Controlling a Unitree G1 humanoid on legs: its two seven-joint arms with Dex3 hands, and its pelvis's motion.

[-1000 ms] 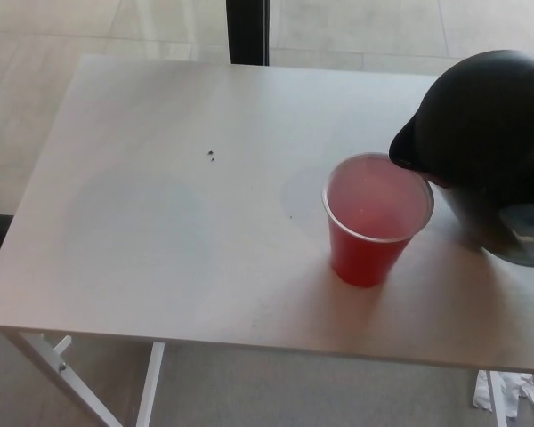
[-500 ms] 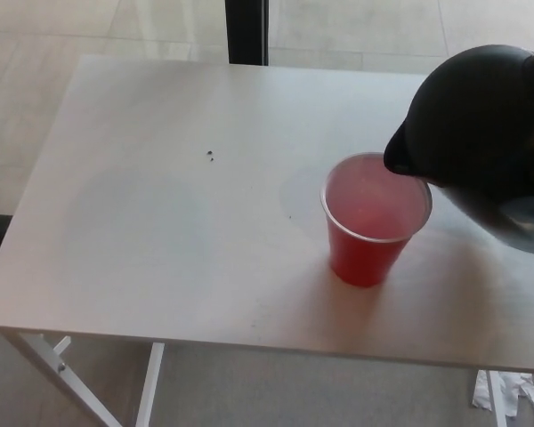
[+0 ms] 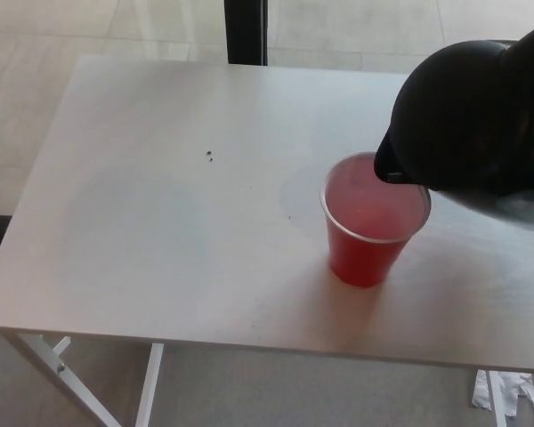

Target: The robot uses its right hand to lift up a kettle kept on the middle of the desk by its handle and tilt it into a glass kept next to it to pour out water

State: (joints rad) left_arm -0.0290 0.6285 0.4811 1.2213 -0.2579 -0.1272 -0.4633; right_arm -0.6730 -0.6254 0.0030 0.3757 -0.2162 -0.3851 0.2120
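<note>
Kettle: you are looking at the black kettle (image 3: pixel 467 120) hanging clear of the desk (image 3: pixel 160 222) at the right edge of the head view, tipping toward the robot's left.
Spout: it is sitting over the far right rim of the cup (image 3: pixel 374 222), touching it or just above; you cannot tell which.
Cup: the task says glass, but a red plastic cup is standing upright on the desk, near the front right, and it is looking pinkish inside; whether that is water or just the plastic, you cannot tell.
Water: no stream is showing between spout and cup.
Right hand: a dark shape is showing at the top right corner against the kettle, but it is blending into the kettle body, so you cannot tell how its fingers are set or where they are gripping; you are only inferring that it is carrying the kettle.
Left hand: it is not showing anywhere.
Done: the lift is looking finished and the spout is lining up with the cup.
Left: you are probably needing more tilt before water is running, then levelling off.
Risk: the spout may be nudging the light cup.
Specks: two dark specks (image 3: pixel 211 156) are lying mid-desk, well apart from the cup.
</note>
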